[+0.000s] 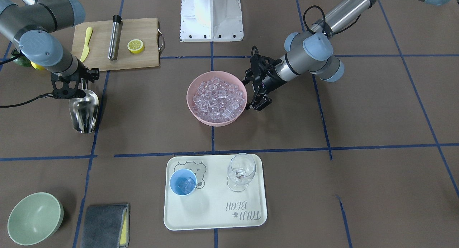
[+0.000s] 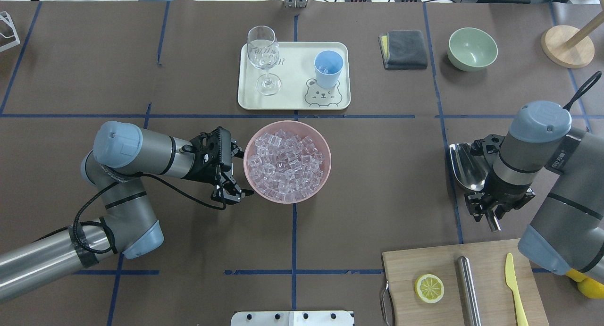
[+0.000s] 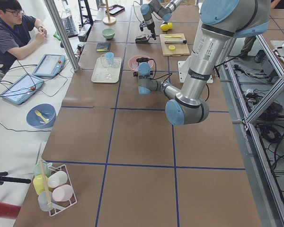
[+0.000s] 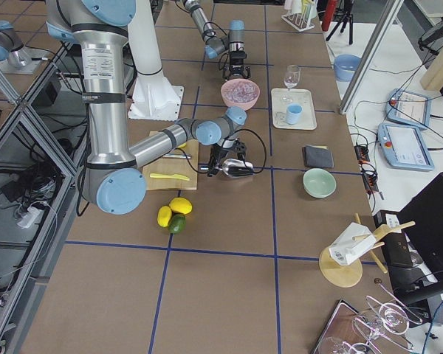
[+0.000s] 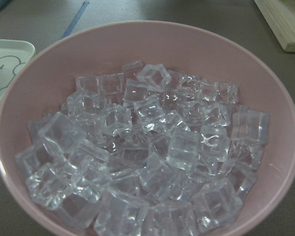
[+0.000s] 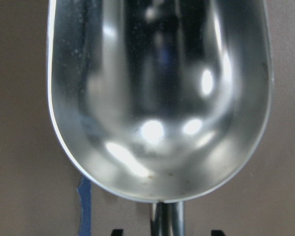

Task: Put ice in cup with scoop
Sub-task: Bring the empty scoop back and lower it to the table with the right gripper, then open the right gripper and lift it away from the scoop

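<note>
Overhead view: your right gripper (image 2: 490,213) is open around the scoop's thin handle, pan empty. Your left gripper (image 2: 231,175) flanks the pink bowl (image 2: 325,172) rim. The ice (image 2: 285,165) looks slick and loose; the light cup (image 2: 328,67) holds some.

I see a mirror-bright, polished steel scoop (image 6: 160,98), glassy clear ice cubes (image 5: 137,162) in a smooth matt pink plastic bowl (image 5: 265,98), a glossy light-blue plastic cup (image 1: 183,182), a pale wooden cutting board (image 1: 140,29), and dull brown paper-like table covering (image 1: 376,115).
</note>
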Robot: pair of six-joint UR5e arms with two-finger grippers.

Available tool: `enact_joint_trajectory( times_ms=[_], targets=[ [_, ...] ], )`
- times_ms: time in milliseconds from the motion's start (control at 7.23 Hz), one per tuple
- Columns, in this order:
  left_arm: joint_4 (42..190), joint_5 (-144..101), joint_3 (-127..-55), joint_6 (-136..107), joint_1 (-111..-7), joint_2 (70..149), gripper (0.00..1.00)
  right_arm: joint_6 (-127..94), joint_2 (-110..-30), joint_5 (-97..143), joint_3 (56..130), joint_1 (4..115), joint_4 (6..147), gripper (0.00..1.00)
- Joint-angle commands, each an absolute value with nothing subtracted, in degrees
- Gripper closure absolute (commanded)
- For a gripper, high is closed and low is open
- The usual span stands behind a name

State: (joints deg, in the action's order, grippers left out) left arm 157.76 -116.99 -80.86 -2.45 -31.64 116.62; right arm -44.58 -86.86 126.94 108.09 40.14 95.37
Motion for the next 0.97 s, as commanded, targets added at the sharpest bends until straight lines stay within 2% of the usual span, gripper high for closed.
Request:
enact_joint_trajectory(
  times_ms=[0,554,830],
  targets=[
    [157.85,-117.07,-80.86,-2.46,-31.64,116.54,0.0,-44.74,-86.31,126.48,108.72,41.73,95.1,0.0],
    [157.85,-117.07,-81.82,-2.81,-31.9,116.46,0.0,-44.12,-86.49,120.67,121.44,48.93,95.01,0.0],
    [157.85,-116.98,-82.18,-2.81,-31.99,116.11,0.0,-38.19,-86.57,120.94,122.87,54.99,95.01,0.0]
  ],
)
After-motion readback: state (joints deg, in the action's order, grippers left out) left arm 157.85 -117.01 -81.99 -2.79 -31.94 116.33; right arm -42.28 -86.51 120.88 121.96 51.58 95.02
